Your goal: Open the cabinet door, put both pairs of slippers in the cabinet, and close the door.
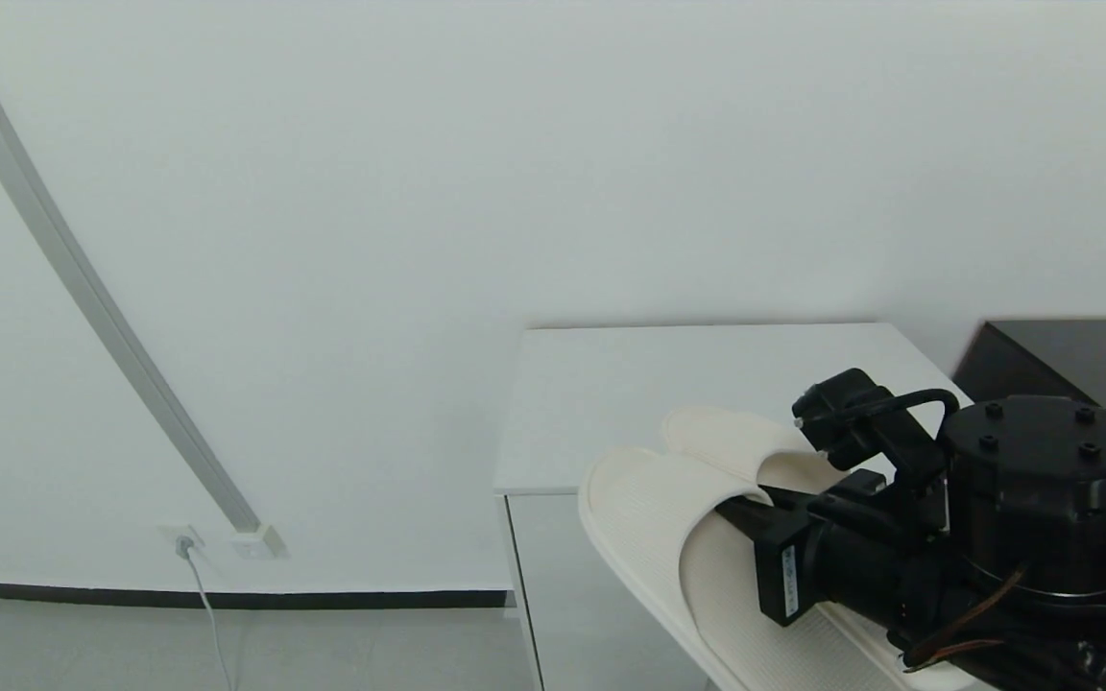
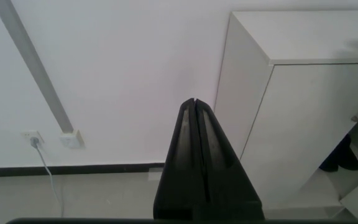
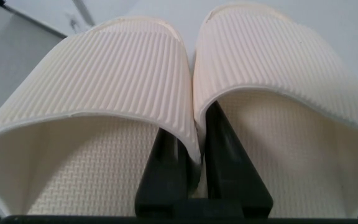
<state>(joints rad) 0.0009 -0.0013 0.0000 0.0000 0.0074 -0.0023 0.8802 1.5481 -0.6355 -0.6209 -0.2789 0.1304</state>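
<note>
Cream ribbed foam slippers (image 3: pixel 123 81), paired side by side, sit pinched by their touching inner walls in the jaws of the right gripper (image 3: pixel 192 134). Their toes point ahead toward the white cabinet (image 1: pixel 687 374) beyond. The left gripper (image 2: pixel 194 118), jaws pressed together on nothing, points at the white wall (image 2: pixel 117 74) beside it.

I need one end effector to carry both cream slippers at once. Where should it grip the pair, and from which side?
Grip the two inner side walls where the slippers lie side by side, coming from the open heel end: one finger slides under each upper and they pinch the touching walls together. The right end effector holds them this way.
</note>
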